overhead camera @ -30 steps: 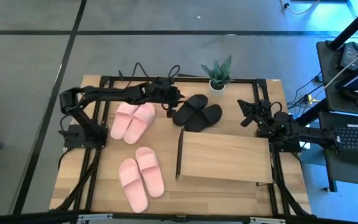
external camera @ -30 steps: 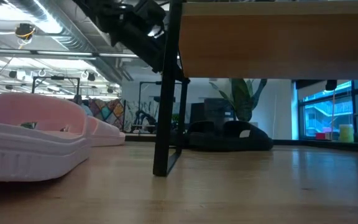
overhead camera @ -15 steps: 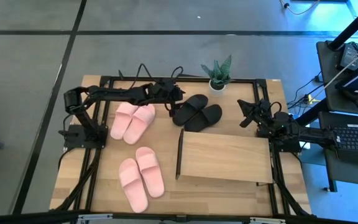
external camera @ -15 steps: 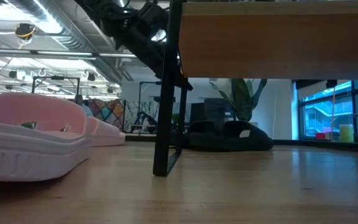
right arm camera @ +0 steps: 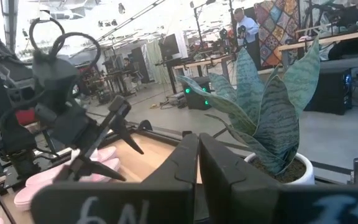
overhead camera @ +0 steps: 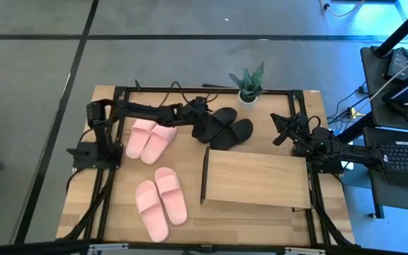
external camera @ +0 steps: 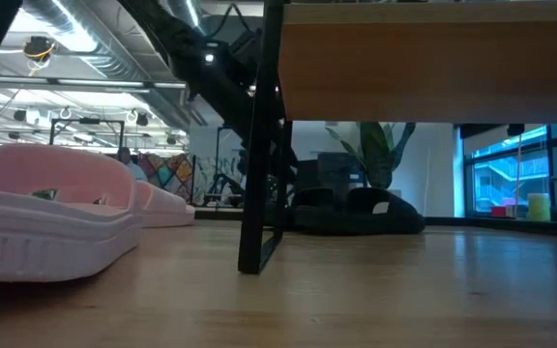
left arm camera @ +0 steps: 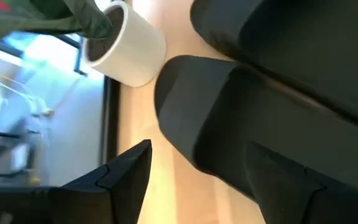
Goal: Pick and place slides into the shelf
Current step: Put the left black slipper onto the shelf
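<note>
A black pair of slides (overhead camera: 225,127) lies at the table's far middle, soles down. My left gripper (overhead camera: 203,127) reaches over from the left, slanting down. It is open, and its fingers are still above the left end of the farther black slide. One pink pair (overhead camera: 151,138) lies under the left arm, another pink pair (overhead camera: 161,202) at the near left. The shelf (overhead camera: 257,177) stands at the near right on its dark frame. My right gripper (right arm camera: 198,163) waits shut at the right edge, pointing level. My left gripper has one finger (left arm camera: 126,174) standing clear of the black slide's end (left arm camera: 173,118). The other finger blends into the dark slide, but is still above it. The slide lies flat on the table.
A potted plant in a white pot (overhead camera: 247,97) stands at the far edge, just behind the black slides. The shelf's dark leg (external camera: 259,193) stands close in front of them. A pink pair of slides lies at the near left.
My left gripper has gone down above the black slides' left end. It has rolled about its own line on the way. The slides and the right arm have kept still.
</note>
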Controlling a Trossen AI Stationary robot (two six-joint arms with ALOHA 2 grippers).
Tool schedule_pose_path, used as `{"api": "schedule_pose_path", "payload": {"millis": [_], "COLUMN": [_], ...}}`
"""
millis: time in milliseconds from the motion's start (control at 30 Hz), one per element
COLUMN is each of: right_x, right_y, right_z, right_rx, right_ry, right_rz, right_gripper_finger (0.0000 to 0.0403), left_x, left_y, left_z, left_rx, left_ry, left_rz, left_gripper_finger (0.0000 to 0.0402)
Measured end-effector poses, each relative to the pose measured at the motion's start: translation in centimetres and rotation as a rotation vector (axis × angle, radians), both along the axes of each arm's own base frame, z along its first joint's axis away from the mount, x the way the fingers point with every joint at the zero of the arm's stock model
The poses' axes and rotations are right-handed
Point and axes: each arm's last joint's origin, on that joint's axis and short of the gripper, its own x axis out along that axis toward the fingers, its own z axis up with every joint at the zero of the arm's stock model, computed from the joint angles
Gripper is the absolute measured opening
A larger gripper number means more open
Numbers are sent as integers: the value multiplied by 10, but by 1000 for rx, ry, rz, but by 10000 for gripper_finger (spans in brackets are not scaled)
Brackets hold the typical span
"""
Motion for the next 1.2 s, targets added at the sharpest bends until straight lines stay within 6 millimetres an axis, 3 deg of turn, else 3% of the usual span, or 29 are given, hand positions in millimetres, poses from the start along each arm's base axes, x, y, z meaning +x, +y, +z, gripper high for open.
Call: {"api": "schedule_pose_path", "payload": {"millis": [267, 667, 1200], "right_x": [0, 0, 1], "right_y": [0, 0, 0], "right_z": [-1, -4, -5], "right_rx": [-6, 0, 3], "right_ry": [17, 43, 53], "right_rz": [-1, -1, -1], "right_gripper_finger": [19, 19, 19], "left_x": [13, 19, 23], "left_y": [1, 3, 13], "left_z": [-9, -32, -49], "left_rx": [40, 40, 90], "left_ry": [-89, -67, -79], "left_rz": [9, 18, 85], "left_gripper_finger": [247, 242, 159]}}
